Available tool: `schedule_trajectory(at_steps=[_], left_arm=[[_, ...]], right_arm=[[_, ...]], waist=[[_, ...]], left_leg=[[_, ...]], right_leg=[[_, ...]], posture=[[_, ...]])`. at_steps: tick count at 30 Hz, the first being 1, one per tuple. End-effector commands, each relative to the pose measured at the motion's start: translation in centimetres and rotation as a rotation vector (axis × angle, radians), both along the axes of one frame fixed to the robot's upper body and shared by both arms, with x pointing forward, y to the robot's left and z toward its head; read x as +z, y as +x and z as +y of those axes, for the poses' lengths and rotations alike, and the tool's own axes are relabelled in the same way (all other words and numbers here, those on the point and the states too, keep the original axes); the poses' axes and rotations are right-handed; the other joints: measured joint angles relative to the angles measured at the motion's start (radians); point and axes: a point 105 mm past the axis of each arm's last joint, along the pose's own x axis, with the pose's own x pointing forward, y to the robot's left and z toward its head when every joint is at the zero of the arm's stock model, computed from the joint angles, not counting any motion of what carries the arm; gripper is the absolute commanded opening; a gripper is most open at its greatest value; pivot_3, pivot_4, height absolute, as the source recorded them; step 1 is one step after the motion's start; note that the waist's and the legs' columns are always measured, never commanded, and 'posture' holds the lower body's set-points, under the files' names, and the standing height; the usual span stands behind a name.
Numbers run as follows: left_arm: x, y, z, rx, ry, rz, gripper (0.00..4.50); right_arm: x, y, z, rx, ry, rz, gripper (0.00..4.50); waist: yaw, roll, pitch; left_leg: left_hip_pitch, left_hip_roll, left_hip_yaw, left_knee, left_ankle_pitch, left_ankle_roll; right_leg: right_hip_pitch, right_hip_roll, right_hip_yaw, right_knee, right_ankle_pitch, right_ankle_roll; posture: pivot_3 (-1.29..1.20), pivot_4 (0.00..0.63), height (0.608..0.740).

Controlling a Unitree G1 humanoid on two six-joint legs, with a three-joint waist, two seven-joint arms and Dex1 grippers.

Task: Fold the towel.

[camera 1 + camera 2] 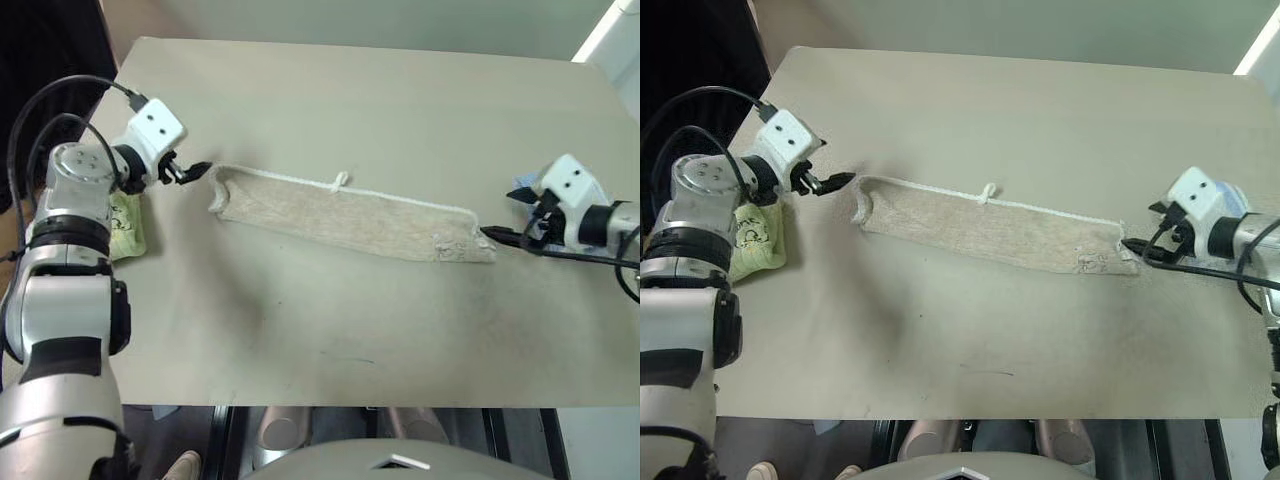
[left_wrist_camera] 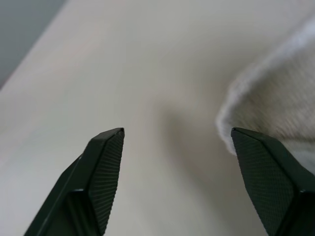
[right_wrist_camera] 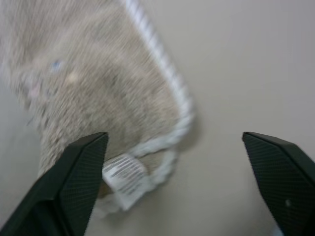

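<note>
The beige-tan ribbed terry towel [image 1: 350, 222] with white stitched edging lies folded into a long narrow strip across the middle of the flat beige tabletop [image 1: 330, 90], running from the robot's left, slightly farther away, to its right, slightly nearer. A small white loop tag [image 1: 341, 181] sticks up from its far edge near the middle. The left end curls upward, so the underside there is hidden. At the right end a white printed care label [image 3: 124, 176] peeks from under the corner; its print is too blurred to read.

The left gripper [image 1: 190, 171] hovers just off the towel's left end, its two black fingers [image 2: 106, 169] spread wide with nothing between them. The right gripper [image 1: 503, 236] sits just beside the right end, fingers [image 3: 78, 172] likewise spread apart and empty; whether a tip grazes the cloth cannot be told.

A light green cloth with embroidery [image 1: 755, 240] lies at the table's left edge, mostly hidden behind the left arm. A bit of light blue fabric [image 1: 524, 187] shows behind the right wrist, largely covered. Beyond the table's far edge stands a pale wall, with a dark area at far left.
</note>
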Motion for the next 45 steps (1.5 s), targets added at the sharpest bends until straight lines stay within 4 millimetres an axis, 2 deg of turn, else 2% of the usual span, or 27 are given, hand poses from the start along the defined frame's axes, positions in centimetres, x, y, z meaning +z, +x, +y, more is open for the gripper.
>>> schedule_trajectory(at_steps=[1,5,8,14,17,19,23,28,32,37,39,45], left_arm=[[2.7,0.3,0.7,0.05,-0.094,-0.09,3.79],[4.6,0.5,0.7,0.067,-0.168,-0.171,3.79],[5.0,0.1,-1.1,-0.041,-0.204,-0.182,3.79],[2.9,-2.0,-6.4,-0.311,-0.236,-0.1,3.79],[1.7,-3.1,-8.4,-0.386,-0.247,-0.048,3.79],[0.7,-3.6,-9.4,-0.414,-0.236,-0.022,3.79],[-0.2,-4.2,-10.5,-0.436,-0.243,0.008,3.79],[-0.6,-4.4,-11.3,-0.436,-0.279,0.017,3.79],[-0.9,-4.8,-12.3,-0.448,-0.306,0.022,3.79],[-1.3,-5.4,-13.0,-0.451,-0.324,0.029,3.79],[-1.3,-5.5,-13.2,-0.452,-0.329,0.03,3.79],[-1.5,-5.9,-13.6,-0.45,-0.334,0.035,3.79]], right_arm=[[2.8,-1.3,-1.0,-0.07,0.114,-0.052,4.48],[3.3,-3.6,-0.9,-0.108,0.299,0.019,4.48],[2.3,-5.6,-0.6,-0.163,0.449,0.113,4.48],[-0.2,-7.9,-0.2,-0.317,0.745,0.306,4.48],[-2.1,-8.5,0.0,-0.41,0.814,0.407,4.48],[-3.5,-8.8,0.1,-0.456,0.858,0.452,4.48],[-4.9,-8.6,0.4,-0.515,0.942,0.488,4.48],[-5.6,-6.7,0.9,-0.603,1.07,0.488,4.48],[-4.9,-4.6,2.1,-0.608,1.185,0.468,4.48],[-4.8,-2.8,2.5,-0.687,1.25,0.469,4.48],[-5.1,-2.6,3.0,-0.699,1.255,0.486,4.48],[-6.2,-2.6,3.8,-0.772,1.255,0.518,4.48]], waist=[[0.002,0.0,0.0],[0.002,0.0,0.0],[0.004,0.0,0.0],[0.003,0.0,0.0],[0.0,-0.001,0.0],[0.0,-0.001,0.0],[0.0,0.0,0.0],[0.0,0.0,0.0],[-0.003,0.0,0.0],[-0.002,0.0,0.0],[0.0,0.0,0.0],[0.0,0.0,0.0]], left_leg=[[0.0,0.0,0.0,0.0,0.0,0.0],[-0.001,0.0,0.001,0.0,0.006,-0.01],[-0.001,-0.001,0.002,0.0,0.007,-0.01],[0.0,-0.003,0.003,0.003,0.007,-0.006],[0.0,-0.003,0.005,0.005,0.005,-0.002],[0.0,-0.003,0.005,0.006,0.001,0.006],[0.001,-0.002,0.005,0.007,0.0,0.007],[0.002,-0.002,0.005,0.006,0.001,0.007],[0.003,-0.002,0.005,0.006,0.004,0.009],[0.004,-0.002,0.004,0.005,0.005,0.01],[0.004,-0.002,0.004,0.005,0.005,0.01],[0.003,-0.002,0.004,0.002,0.004,0.008]], right_leg=[[0.0,0.0,0.0,0.0,0.0,0.0],[0.0,0.0,0.0,-0.001,-0.001,0.001],[0.001,0.0,0.001,-0.002,-0.003,0.003],[0.004,0.0,0.003,-0.003,-0.005,0.008],[0.005,0.0,0.004,-0.003,-0.004,0.009],[0.005,0.0,0.004,-0.003,-0.003,0.009],[0.004,0.0,0.004,-0.001,-0.002,0.007],[0.005,0.0,0.004,-0.001,0.001,0.01],[0.004,0.0,0.004,-0.001,0.005,0.012],[0.004,0.0,0.004,-0.001,0.008,0.009],[0.004,0.0,0.004,-0.001,0.012,0.003],[0.003,0.0,0.004,-0.002,0.012,0.001]], posture=[[0.0,0.15,0.74],[0.0,0.15,0.74],[0.0,0.15,0.74],[0.0,0.15,0.74],[0.0,0.15,0.74],[0.0,0.15,0.74],[0.0,0.15,0.74],[0.0,0.15,0.74],[0.0,0.15,0.74],[0.0,0.15,0.74],[0.0,0.15,0.74],[0.0,0.15,0.74]])
